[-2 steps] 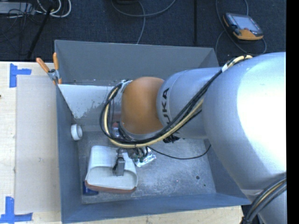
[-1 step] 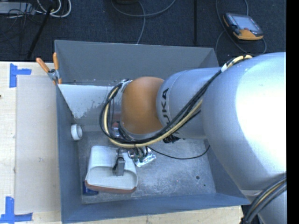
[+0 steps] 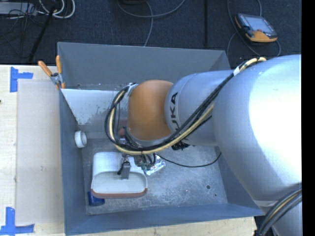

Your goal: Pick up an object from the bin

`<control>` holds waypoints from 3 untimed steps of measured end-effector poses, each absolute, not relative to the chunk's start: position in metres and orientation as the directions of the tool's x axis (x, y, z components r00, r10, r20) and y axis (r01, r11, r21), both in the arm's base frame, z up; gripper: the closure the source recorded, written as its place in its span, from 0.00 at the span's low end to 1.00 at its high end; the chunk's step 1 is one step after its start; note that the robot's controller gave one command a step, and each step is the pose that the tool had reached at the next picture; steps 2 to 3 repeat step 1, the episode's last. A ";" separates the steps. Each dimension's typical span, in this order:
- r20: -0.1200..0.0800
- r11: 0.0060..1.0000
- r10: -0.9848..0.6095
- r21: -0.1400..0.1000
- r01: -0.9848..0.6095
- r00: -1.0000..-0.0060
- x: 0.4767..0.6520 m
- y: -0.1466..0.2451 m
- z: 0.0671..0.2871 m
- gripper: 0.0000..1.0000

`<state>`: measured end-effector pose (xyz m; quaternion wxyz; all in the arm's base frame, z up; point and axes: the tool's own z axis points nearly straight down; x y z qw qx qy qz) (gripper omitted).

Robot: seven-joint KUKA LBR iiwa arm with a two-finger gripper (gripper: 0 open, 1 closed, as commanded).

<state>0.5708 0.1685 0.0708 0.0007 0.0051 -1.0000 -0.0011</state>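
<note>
Where the arm (image 3: 206, 107), lettered "UKA", reaches into the bin (image 3: 147, 63), the gripper (image 3: 124, 171) sits over one white brown-rimmed tray (image 3: 110, 185) at seven o'clock; open or closed, I cannot tell. One white cylinder (image 3: 80, 139) lies at nine o'clock, one blue piece (image 3: 94, 198) at the tray's seven, and one shiny crumpled scrap (image 3: 155, 167) at its two.

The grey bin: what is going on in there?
A robot arm reaches into the grey bin from the right. Its gripper hangs low over a flat white pad with a brown edge, at the bin's front left. Whether it touches the pad, I cannot tell. A small white ring lies by the left wall, a crumpled shiny scrap beside the gripper.
</note>
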 end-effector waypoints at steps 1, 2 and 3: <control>-0.006 1.000 -0.007 0.003 -0.007 -1.000 0.573 0.169 0.139 1.00; -0.006 1.000 -0.007 0.003 -0.007 -1.000 0.573 0.169 0.139 1.00; -0.006 1.000 -0.007 0.003 -0.007 -1.000 0.573 0.169 0.139 1.00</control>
